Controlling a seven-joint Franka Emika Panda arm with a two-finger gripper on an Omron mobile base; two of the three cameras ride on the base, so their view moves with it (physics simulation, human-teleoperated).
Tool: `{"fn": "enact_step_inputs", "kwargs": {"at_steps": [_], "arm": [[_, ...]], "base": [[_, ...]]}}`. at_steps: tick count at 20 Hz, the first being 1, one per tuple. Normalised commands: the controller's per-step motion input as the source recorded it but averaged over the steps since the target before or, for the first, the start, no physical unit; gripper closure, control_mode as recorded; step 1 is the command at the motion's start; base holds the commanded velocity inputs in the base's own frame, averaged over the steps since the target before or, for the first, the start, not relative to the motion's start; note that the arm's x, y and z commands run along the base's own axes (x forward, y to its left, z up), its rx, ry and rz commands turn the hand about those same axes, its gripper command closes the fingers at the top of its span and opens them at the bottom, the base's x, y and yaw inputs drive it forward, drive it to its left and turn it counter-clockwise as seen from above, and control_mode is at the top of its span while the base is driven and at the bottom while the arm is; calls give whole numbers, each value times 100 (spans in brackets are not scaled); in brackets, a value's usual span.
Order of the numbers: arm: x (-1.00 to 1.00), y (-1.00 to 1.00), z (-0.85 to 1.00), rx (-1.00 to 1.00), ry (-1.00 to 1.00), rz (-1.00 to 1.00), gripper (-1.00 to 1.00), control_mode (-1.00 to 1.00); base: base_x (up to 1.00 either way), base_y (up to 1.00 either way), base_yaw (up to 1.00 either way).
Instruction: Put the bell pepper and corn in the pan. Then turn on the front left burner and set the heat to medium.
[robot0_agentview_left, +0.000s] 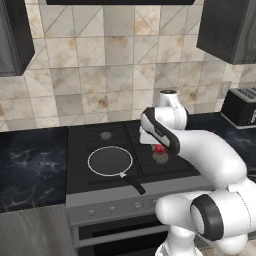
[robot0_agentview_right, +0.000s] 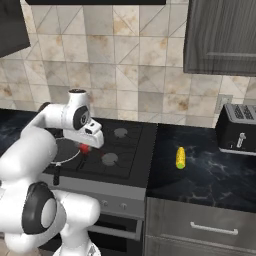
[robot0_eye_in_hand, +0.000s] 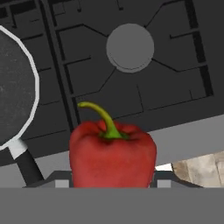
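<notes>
Gripper (robot0_eye_in_hand: 113, 186) clamped on bell pepper (robot0_eye_in_hand: 112, 155), stem up, carried above stove over front right burner (robot0_eye_in_hand: 130, 47). Pan (robot0_agentview_left: 110, 161) empty on front left burner, at 9 o'clock from jaws in left base view, handle toward 5 o'clock. Arm reaches forward over stove, hand pointing down. Corn (robot0_agentview_right: 180, 157) on counter, right of stove.

Two cameras behind the arm look forward and down, sharing the stove (robot0_agentview_left: 125, 150) from 7 and 5 o'clock. The hand camera hangs close above its grates.
</notes>
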Motion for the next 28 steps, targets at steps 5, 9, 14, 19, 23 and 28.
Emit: {"fn": "enact_step_inputs", "kwargs": {"at_steps": [5,9,14,19,23,28], "arm": [[33,33,0,-5,21,3,100,-100],[16,8,-4,0,12,6,100,-100],[0,19,-23,0,2,8,100,-100],[3,43,-50,4,-1,10,100,-100],[19,34,-25,14,-10,9,100,-100],[19,44,-8,10,-5,8,100,-100]], "base": [[0,0,0],[0,0,0],[0,0,0],[0,0,0],[0,0,0],[0,0,0]]}}
